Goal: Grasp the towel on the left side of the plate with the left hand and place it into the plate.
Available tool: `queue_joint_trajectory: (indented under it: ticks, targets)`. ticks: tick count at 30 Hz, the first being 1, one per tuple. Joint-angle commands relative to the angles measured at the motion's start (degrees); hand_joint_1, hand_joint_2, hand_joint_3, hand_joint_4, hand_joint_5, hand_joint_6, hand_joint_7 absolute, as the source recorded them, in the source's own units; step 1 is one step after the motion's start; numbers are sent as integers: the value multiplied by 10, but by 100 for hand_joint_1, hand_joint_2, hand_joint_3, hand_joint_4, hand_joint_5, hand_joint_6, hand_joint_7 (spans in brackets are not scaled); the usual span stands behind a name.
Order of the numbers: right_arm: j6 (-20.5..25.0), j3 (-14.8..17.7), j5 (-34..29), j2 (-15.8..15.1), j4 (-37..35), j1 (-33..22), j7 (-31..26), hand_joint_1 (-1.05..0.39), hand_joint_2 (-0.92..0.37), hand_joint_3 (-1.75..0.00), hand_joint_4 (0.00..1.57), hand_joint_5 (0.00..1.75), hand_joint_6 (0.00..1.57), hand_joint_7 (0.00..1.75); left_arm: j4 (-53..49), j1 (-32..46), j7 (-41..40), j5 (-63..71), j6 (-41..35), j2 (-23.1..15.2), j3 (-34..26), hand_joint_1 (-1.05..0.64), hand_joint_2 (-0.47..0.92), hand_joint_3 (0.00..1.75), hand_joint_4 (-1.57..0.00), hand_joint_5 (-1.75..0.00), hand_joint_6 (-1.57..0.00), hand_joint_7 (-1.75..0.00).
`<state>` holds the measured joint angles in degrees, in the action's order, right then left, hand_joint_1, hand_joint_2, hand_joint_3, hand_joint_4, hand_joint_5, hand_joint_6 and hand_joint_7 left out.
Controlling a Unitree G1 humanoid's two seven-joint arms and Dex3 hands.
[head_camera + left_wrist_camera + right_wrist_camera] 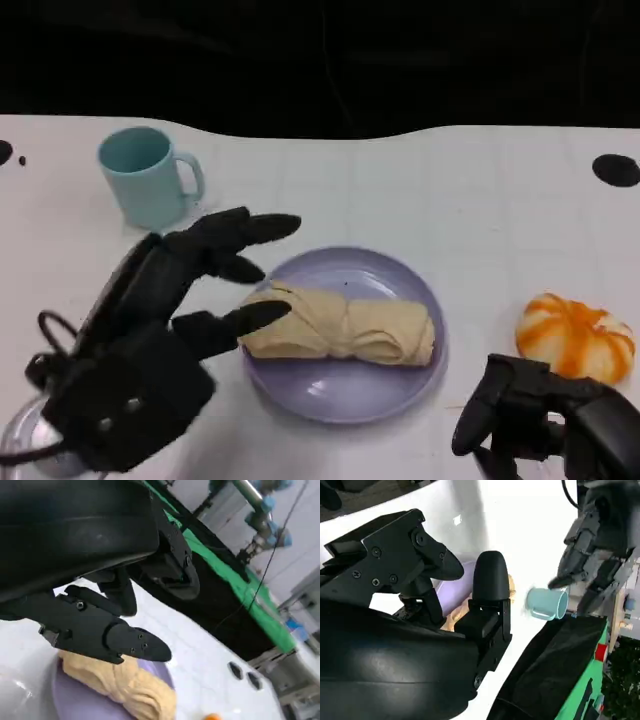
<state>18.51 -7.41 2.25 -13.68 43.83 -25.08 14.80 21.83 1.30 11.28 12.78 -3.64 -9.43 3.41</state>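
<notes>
A rolled beige towel point(340, 325) lies across the middle of the lilac plate point(350, 400). My left hand point(170, 300) hovers at the plate's left rim with its fingers spread and nothing in it. Its lower finger reaches the towel's left end, and whether it touches cannot be told. The left wrist view shows those black fingers point(110, 635) just above the towel point(125, 685) on the plate point(75, 700). My right hand point(545, 420) hovers near the table's front right corner, fingers loosely bent and holding nothing. Its wrist view looks past its own fingers point(490, 575) to the plate point(455, 582).
A teal mug point(148, 175) stands behind the left hand, at the back left; it also shows as the mug point(547, 602) in the right wrist view. An orange-and-white round object point(575, 337) sits right of the plate, just beyond the right hand. The table's far edge meets a dark backdrop.
</notes>
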Motion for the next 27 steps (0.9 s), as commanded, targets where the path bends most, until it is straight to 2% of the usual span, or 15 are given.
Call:
queue_joint_trajectory:
  ticks: [1,4,7,10,17,27]
  targets:
    - [2,0,3,-3,6,-1,-1,-7,-58,-107,74,172,67,139,34,46,-8,-66,-8,25,-26,-6,51,106,-73,-145,-67,-116]
    - [1,-3,0,-2,5,0,-2,-8,-58,-106,74,173,67,139,79,79,-7,-130,-65,49,-43,-6,49,124,-84,-161,-75,-135]
    - [2,-4,0,-2,4,2,-3,-8,-57,-107,75,174,67,139,141,103,-12,-194,-178,64,-60,-8,42,140,-90,-170,-81,-148]
    - [2,-2,4,-1,3,4,-3,-8,-57,-108,75,174,67,139,194,130,-7,-274,-282,69,-83,-6,49,136,-88,-174,-77,-156]
    - [-2,8,8,-4,-2,5,2,-7,-55,-112,75,173,68,138,264,175,-22,-405,-432,68,-118,-8,52,139,-88,-175,-71,-170]
    - [-17,19,6,-11,-10,0,10,-6,-56,-108,74,172,67,138,229,165,-53,-469,-473,70,-128,-12,52,140,-88,-175,-69,-175]
